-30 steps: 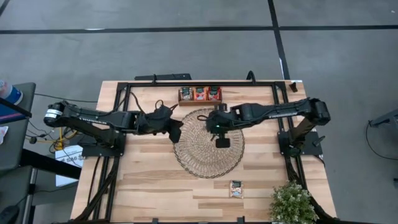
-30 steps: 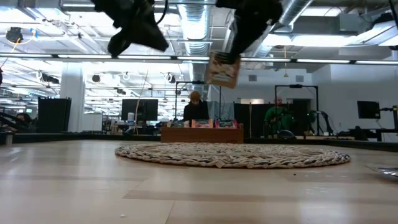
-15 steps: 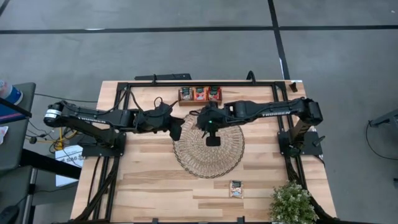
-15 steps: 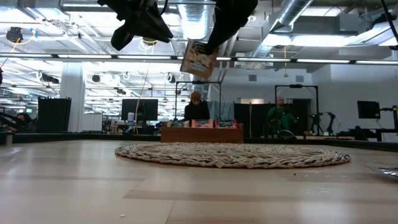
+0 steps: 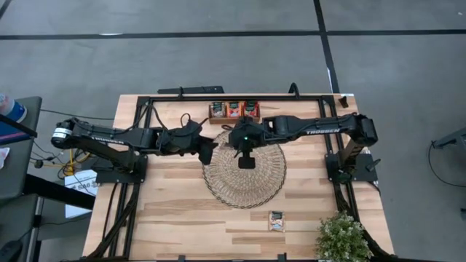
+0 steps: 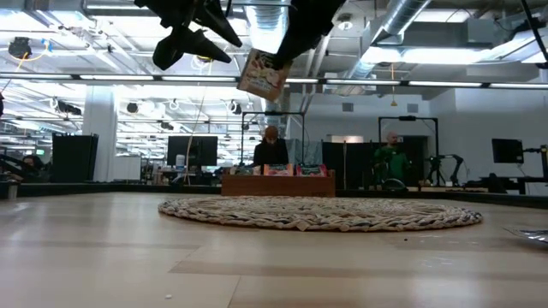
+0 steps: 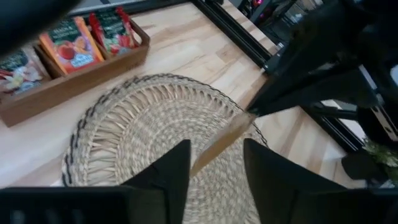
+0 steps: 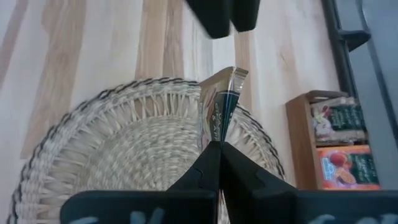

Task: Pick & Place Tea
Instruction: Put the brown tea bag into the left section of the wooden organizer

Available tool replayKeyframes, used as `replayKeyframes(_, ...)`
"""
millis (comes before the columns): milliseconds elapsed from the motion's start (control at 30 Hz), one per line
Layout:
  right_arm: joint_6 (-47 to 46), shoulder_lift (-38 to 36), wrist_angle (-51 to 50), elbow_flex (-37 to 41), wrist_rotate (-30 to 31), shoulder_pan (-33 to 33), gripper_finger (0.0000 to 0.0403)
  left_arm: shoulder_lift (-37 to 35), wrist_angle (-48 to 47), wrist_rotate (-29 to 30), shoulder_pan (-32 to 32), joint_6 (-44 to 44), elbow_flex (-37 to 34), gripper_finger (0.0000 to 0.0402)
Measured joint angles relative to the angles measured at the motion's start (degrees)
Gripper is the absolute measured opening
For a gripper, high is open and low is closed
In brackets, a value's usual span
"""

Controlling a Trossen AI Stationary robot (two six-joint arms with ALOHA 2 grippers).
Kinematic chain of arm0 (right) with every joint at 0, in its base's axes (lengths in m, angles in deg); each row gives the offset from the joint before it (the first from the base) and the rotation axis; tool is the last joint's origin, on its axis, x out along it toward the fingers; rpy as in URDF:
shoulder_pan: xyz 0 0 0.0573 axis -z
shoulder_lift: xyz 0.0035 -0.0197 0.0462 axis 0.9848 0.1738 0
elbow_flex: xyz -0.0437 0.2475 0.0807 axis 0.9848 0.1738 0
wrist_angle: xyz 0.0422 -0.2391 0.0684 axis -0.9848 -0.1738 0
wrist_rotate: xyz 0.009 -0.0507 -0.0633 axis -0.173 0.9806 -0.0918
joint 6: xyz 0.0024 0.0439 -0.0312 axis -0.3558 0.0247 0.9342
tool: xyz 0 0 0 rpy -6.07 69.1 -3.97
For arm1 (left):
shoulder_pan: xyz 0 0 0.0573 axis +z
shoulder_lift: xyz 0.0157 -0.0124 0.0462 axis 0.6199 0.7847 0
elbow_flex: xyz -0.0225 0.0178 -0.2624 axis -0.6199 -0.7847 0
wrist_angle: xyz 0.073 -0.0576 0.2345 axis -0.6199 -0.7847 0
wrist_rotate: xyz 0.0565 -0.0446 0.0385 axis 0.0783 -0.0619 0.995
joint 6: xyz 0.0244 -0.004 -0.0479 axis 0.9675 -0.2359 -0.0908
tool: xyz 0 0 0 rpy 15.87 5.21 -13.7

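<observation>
Your right end effector is up in the air over the far edge of the woven mat, fingers pinched tight on one tea sachet, which hangs tilted well clear of the desk. Your left end effector sits just beside it with its fingers parted and nothing between them; the sachet's edge lines up right ahead of that gap but isn't inside it. Behind the mat, the wooden tray holds more sachets standing in its compartments. One more sachet lies flat on the desk near the potted plant, well apart from the mat.
</observation>
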State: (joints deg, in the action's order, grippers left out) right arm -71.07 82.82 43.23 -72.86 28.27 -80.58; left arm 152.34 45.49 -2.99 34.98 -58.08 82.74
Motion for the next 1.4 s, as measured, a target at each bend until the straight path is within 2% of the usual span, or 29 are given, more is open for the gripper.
replayKeyframes(100, 0.0, 0.0, 0.9, 0.0, -4.9, 1.1, 0.0, 0.0, 0.6, -0.7, 0.0, 0.4, 0.0, 0.0167)
replayKeyframes(167, 0.0, 0.0, 1.1, 0.0, -7.1, 1.7, 0.0, 0.0, 1.5, -0.7, 0.0, 3.6, 0.0, 0.0179)
replayKeyframes(367, 0.3, 0.0, 2.2, 0.0, -11.1, 2.2, 0.0, 0.0, 2.1, -2.2, 0.0, 11.9, 0.0, 0.0183)
replayKeyframes(733, 0.9, 0.0, 2.9, 0.0, -12.9, 3.7, 0.0, 0.0, 3.2, -3.9, 0.0, 16.1, 0.0, 0.0182)
replayKeyframes(900, 0.9, 0.0, 4.1, 0.0, -15.6, 4.5, 0.0, 0.1, 4.5, -3.9, 0.0, 17.8, 0.0, 0.0182)
replayKeyframes(1400, 0.5, 0.0, 4.9, 0.0, -16.2, 4.5, 0.0, 3.4, 6.2, -2.7, 0.4, 18.7, 0.0, 0.0182)
